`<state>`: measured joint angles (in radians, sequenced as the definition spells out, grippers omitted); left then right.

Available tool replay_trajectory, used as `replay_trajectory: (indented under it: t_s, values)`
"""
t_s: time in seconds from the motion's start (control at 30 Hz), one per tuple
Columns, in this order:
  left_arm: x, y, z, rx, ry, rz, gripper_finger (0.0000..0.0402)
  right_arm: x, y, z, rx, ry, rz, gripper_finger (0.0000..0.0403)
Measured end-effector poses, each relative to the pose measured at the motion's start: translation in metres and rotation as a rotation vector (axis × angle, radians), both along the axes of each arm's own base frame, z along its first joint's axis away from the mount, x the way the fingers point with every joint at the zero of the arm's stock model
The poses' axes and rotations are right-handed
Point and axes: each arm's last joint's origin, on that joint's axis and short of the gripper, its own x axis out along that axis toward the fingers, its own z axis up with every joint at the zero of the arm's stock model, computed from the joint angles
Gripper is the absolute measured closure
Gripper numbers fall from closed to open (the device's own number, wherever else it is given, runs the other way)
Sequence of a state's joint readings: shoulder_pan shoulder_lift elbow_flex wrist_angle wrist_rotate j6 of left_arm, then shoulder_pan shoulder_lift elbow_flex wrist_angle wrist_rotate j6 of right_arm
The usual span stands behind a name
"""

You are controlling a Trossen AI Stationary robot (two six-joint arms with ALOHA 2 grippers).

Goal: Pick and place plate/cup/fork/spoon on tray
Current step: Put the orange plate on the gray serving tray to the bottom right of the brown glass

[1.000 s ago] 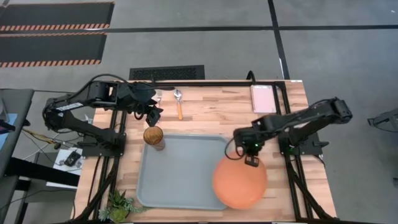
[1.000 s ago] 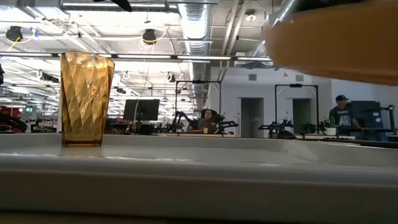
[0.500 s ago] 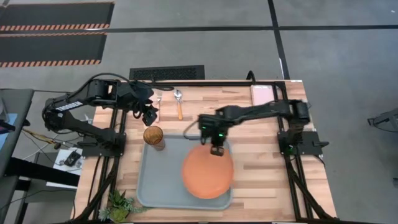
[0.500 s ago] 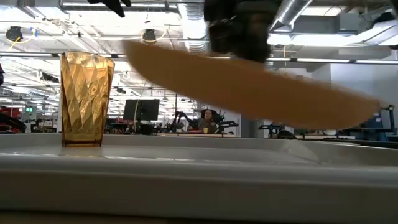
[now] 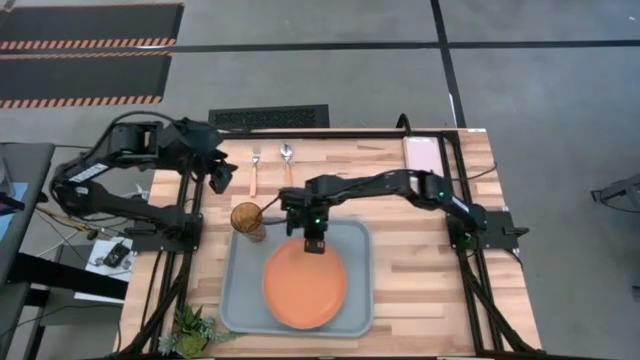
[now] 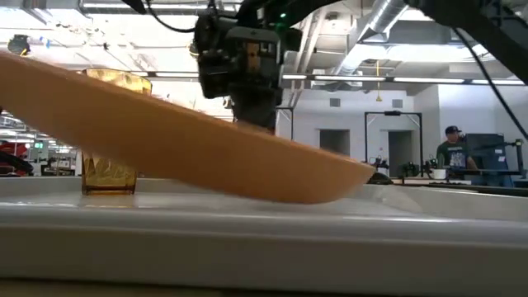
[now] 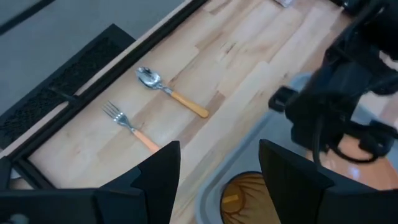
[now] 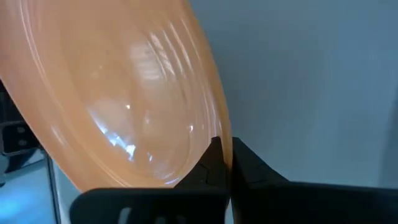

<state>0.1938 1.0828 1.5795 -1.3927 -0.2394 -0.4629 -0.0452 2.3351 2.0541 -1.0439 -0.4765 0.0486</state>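
The plate point(image 5: 305, 290) is seen over the middle of the tray point(image 5: 240, 305), held tilted rather than lying flat: in the low view its near-right edge point(image 6: 330, 186) dips down to the tray floor while its left side is raised. It is gripped by its far rim in the right gripper point(image 5: 313, 243), whose fingers point(image 8: 214, 163) are pinched tightly onto that rim in the right wrist view. The right arm is stretched across from the right side of the table to the far middle of the tray.

The tray is placed at the near middle of the wooden table point(image 5: 420, 290), and a small green plant point(image 5: 190, 328) is seen just beside its near left corner.

The cup point(image 5: 247, 219) is stood upright in the far left corner of the tray, just left of the right gripper; in the low view it is partly hidden behind the raised side of the plate.

Farther off, on the bare wood beyond the tray, the fork point(image 5: 254, 168) and the spoon point(image 5: 288, 165) are laid side by side, near each other but apart, the fork on the left, with handles pointed toward the tray.

The left gripper point(image 5: 220, 177) is held above the table's far left, left of the fork, with its fingers point(image 7: 155, 177) spread apart and nothing between them.

At the far right edge a small pinkish pad point(image 5: 423, 155) is laid.
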Motion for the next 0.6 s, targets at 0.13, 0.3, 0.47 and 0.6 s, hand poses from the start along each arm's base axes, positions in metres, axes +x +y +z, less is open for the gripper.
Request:
replay_trajectory:
  t_s: [0.13, 0.3, 0.47, 0.6]
  values:
    - [-0.006, 0.0, 0.002, 0.002, -0.009, 0.012, 0.0198, 0.009, -0.003, 0.002, 0.002, -0.018, -0.013, 0.0396]
    - [-0.007, 0.0, 0.002, 0.005, -0.01, 0.01, 0.0198, 0.012, -0.005, -0.002, 0.003, 0.003, -0.03, 0.0395]
    - [-0.007, 0.0, 0.002, 0.014, -0.003, -0.002, 0.0198, 0.014, -0.004, -0.002, 0.003, -0.019, -0.026, 0.0395]
    - [-0.007, 0.0, 0.002, 0.014, -0.003, -0.002, 0.0198, 0.014, -0.004, -0.002, 0.002, -0.016, -0.033, 0.0395]
